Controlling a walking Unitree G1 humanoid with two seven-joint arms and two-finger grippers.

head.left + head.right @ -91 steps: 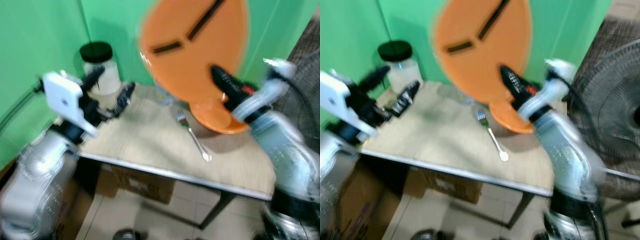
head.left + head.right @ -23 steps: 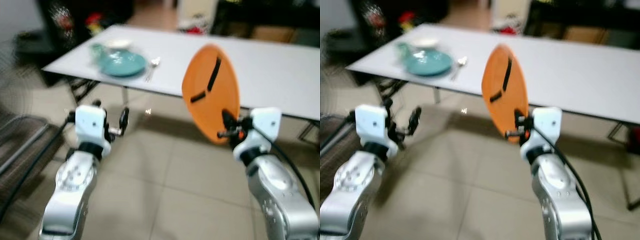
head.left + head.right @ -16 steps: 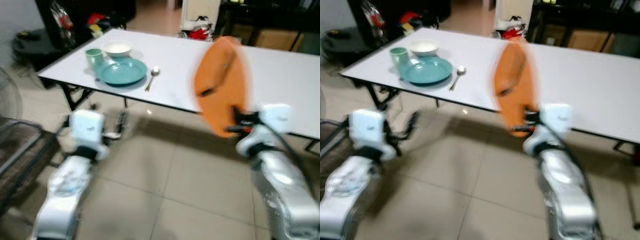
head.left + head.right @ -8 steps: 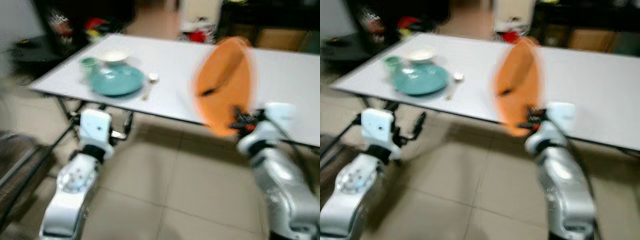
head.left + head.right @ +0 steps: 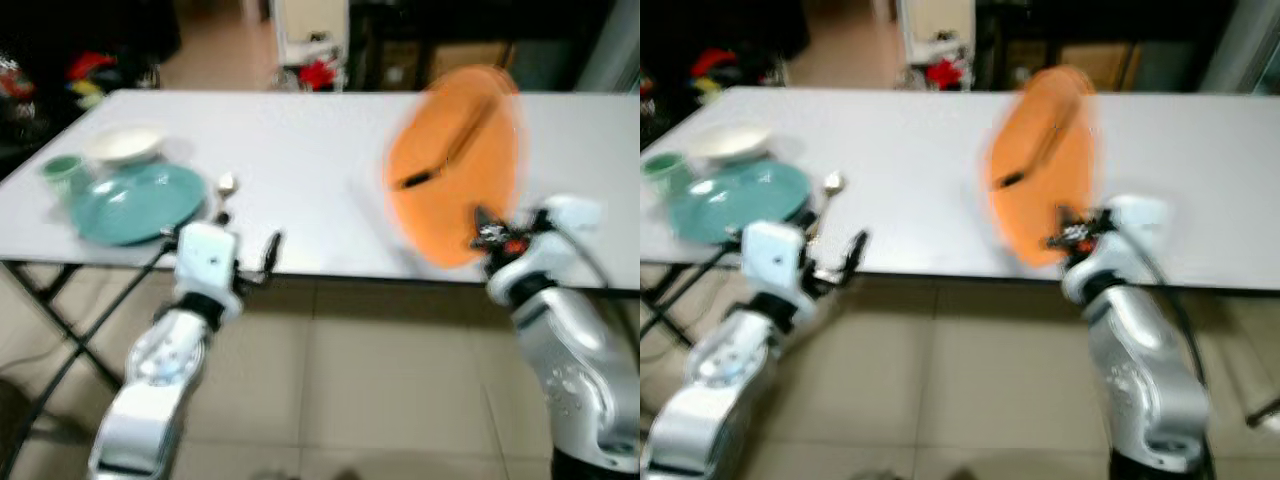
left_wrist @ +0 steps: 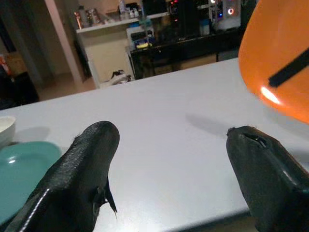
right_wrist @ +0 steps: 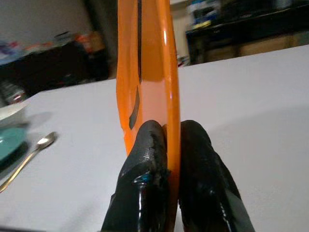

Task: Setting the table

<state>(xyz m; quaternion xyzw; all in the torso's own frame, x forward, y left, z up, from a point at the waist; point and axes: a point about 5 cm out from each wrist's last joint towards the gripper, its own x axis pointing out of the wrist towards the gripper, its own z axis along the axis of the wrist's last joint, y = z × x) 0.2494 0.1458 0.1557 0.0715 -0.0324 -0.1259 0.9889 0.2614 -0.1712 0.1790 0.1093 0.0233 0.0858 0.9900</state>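
Head views, blurred: right gripper (image 5: pixel 487 232) pinches orange plate (image 5: pixel 455 165) by its lower rim, plate on edge above white table's (image 5: pixel 310 150) near edge. Teal plate (image 5: pixel 135 202), white bowl (image 5: pixel 122 144), green cup (image 5: pixel 62 172), spoon (image 5: pixel 224 187) at table's left end. Left wrist view: left gripper (image 6: pixel 169 188) fingers spread wide, holding nothing, just before near edge. Right wrist view: both fingers (image 7: pixel 145 179) clamp plate rim.
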